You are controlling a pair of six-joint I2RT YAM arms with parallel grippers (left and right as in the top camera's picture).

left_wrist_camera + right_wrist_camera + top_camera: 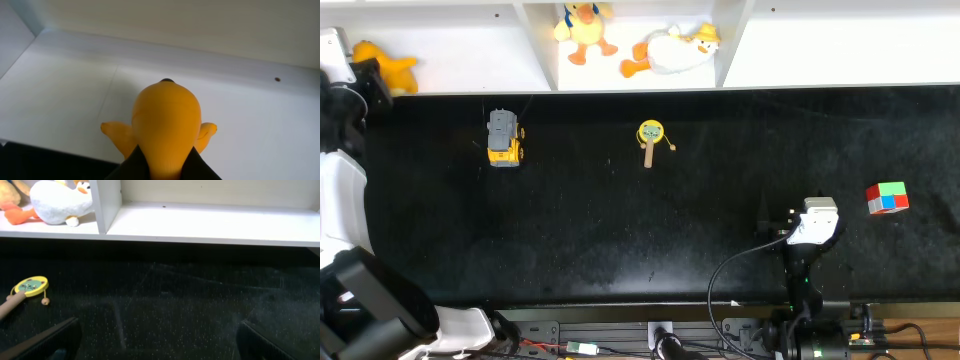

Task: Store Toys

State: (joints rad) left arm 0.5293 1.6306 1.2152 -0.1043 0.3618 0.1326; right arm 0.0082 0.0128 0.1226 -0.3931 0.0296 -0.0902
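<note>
Now the left hand [165, 171] is pinching the orange plush toy [166, 125] by its near end, both dark fingers pressing in on its sides, and it is sitting right at the mouth of the shelf's left compartment [470, 60]. From the wrist camera, the toy's long axis is running straight out from the hand toward the back wall, a small dark tip leading, and two stubby limbs are sticking out sideways. The white shelf floor [60, 100] is lying directly beneath it, though whether the toy is touching that floor I cannot tell. So I am reading this as a release that turns on depth alone: the toy is already pointing into the compartment. Over on the counter [620, 240], the yellow truck [504, 137] is waiting with its length pointing at the shelf, nearer the left arm. The small rattle [650, 140] is lying mid-counter, head toward the shelf and handle trailing back. The coloured cube [887, 198] is sitting far right, just beside the right hand [157, 347], which is held above the counter with fingers spread and nothing between them.
</note>
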